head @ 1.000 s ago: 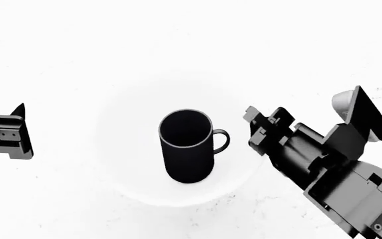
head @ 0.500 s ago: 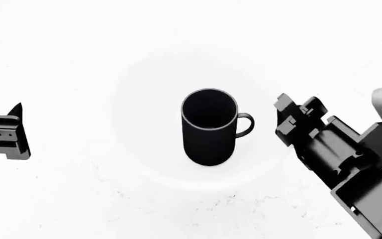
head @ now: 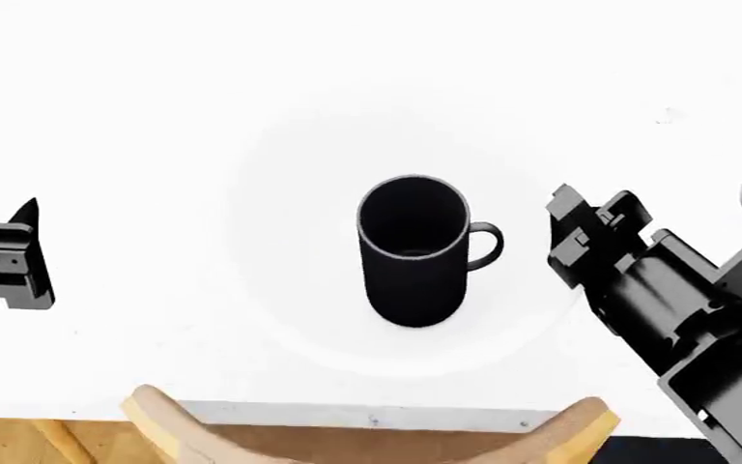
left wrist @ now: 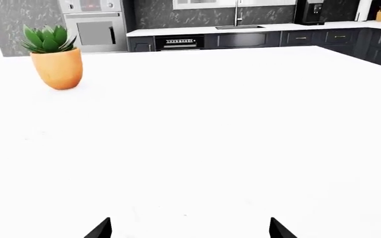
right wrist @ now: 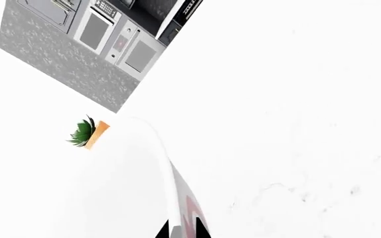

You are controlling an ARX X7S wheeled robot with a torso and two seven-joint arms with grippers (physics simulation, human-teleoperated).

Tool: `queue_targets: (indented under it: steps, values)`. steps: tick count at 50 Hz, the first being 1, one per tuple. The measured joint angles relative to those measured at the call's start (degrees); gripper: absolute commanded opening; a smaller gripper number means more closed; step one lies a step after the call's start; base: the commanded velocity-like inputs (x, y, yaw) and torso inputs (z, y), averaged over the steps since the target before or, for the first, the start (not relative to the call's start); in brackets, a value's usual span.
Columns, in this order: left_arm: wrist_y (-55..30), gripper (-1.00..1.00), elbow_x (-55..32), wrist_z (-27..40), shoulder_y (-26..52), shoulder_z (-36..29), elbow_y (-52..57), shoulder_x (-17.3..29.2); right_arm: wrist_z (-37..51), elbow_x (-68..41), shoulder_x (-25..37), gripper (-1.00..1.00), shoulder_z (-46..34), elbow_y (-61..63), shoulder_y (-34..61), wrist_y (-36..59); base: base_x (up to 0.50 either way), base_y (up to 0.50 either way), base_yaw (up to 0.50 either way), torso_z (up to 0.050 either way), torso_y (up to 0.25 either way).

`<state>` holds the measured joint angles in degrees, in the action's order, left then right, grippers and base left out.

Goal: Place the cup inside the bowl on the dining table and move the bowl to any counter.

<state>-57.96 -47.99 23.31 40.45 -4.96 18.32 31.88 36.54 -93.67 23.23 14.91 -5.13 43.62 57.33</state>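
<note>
The black cup (head: 410, 256) stands upright inside the white bowl (head: 287, 290), which my right gripper holds above the dining table (head: 113, 106), near the table's front edge. My right gripper (head: 574, 232) is at the bowl's right rim, just beyond the cup's handle. In the right wrist view its fingertips (right wrist: 182, 231) are shut on the bowl's rim (right wrist: 166, 166). My left gripper (head: 36, 253) hangs open at the far left, apart from the bowl. Nothing lies between its wide-apart tips (left wrist: 190, 229). A counter (left wrist: 197, 29) with a sink runs along the far wall.
An orange pot with a green plant (left wrist: 57, 67) stands on the far part of the table, also in the right wrist view (right wrist: 88, 134). A curved wooden chair back (head: 371, 443) sits just below the table's front edge. Dark cabinets and ovens (left wrist: 97, 29) line the wall.
In the head view the bowl, the cup and my right gripper have shifted right and upward together. The table's front edge and the chair back have come into view. The left gripper has barely moved.
</note>
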Motion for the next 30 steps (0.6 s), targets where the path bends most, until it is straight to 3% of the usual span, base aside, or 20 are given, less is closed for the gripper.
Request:
queue_targets:
  steps: [30]
  values:
    - [-0.12, 1.00, -0.50, 0.60, 0.33, -0.48, 0.13, -0.17, -0.04, 0.40, 0.74, -1.00, 0.86, 1.04, -1.08, -1.66, -0.02, -0.50, 0.00, 0.001, 0.000]
